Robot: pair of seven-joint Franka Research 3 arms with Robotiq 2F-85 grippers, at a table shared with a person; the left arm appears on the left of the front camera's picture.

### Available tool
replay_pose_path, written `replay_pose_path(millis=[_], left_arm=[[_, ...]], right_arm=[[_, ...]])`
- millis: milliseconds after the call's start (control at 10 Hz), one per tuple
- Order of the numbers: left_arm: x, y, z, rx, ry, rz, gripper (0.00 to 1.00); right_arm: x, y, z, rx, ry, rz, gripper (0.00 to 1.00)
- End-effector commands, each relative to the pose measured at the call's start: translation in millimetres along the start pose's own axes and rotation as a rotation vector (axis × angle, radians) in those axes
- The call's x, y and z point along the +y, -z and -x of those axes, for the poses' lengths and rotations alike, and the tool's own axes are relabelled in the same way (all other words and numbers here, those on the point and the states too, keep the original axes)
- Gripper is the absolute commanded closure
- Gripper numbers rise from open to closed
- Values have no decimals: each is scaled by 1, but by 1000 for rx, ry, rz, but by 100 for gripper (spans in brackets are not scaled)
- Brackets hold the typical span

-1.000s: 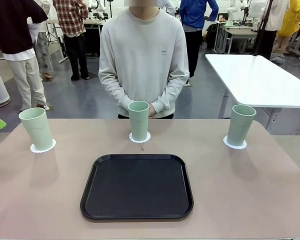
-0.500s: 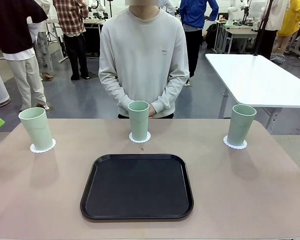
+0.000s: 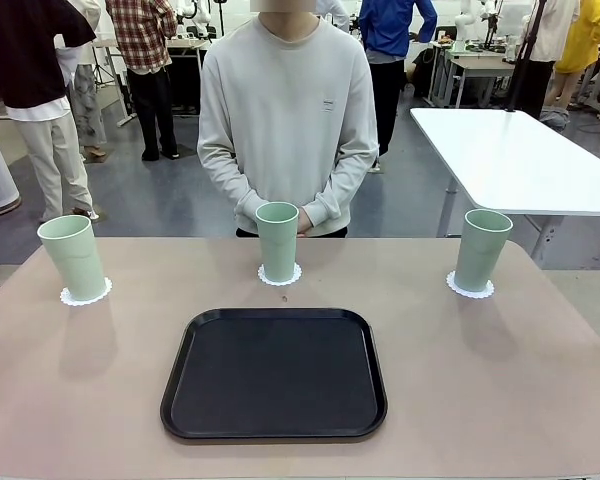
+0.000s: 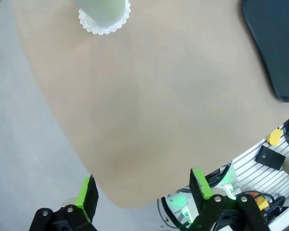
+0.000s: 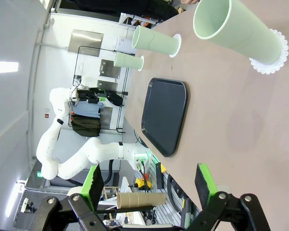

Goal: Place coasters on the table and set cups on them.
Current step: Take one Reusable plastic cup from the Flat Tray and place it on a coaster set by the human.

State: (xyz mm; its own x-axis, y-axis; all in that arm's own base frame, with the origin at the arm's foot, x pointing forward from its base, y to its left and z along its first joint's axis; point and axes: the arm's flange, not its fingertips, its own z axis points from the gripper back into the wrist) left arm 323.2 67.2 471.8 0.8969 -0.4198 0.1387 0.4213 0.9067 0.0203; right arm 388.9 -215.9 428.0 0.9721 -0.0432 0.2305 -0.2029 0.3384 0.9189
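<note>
3 cups stand upright along the far edge of the table (image 3: pixel 500 380), each on its own coaster. The left cup (image 3: pixel 72 257) sits on a coaster (image 3: pixel 85 295) near the far left corner. The middle cup (image 3: pixel 277 241) rests on a coaster (image 3: pixel 280 276) at the middle of the far edge, just beyond a black tray (image 3: pixel 274 373) and in front of a person (image 3: pixel 287 110). The right cup (image 3: pixel 480 250) stands on a coaster (image 3: pixel 470 288) near the far right corner. The left gripper (image 4: pixel 143 190) hangs wide and empty above the table's edge; the right gripper (image 5: pixel 149 185) is also wide, holding nothing.
</note>
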Motion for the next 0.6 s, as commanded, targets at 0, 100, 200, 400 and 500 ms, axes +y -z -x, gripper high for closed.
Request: replay_pose_path(millis=[0,100,200,400,500], left_arm=[[3,3,-2,5,-6,-7,0],[37,-10,-5,-131,14,358,0],[66,-13,1,-264,-17,645,0],[119,-5,15,-458,-126,1008,0],[150,5,20,-523,-223,1135,0]], right_arm=[[1,-1,1,-2,-2,-1,0],[1,-1,1,-2,-2,-1,0],[1,-1,1,-2,-2,-1,0],[1,-1,1,-2,-2,-1,0],[1,-1,1,-2,-2,-1,0]])
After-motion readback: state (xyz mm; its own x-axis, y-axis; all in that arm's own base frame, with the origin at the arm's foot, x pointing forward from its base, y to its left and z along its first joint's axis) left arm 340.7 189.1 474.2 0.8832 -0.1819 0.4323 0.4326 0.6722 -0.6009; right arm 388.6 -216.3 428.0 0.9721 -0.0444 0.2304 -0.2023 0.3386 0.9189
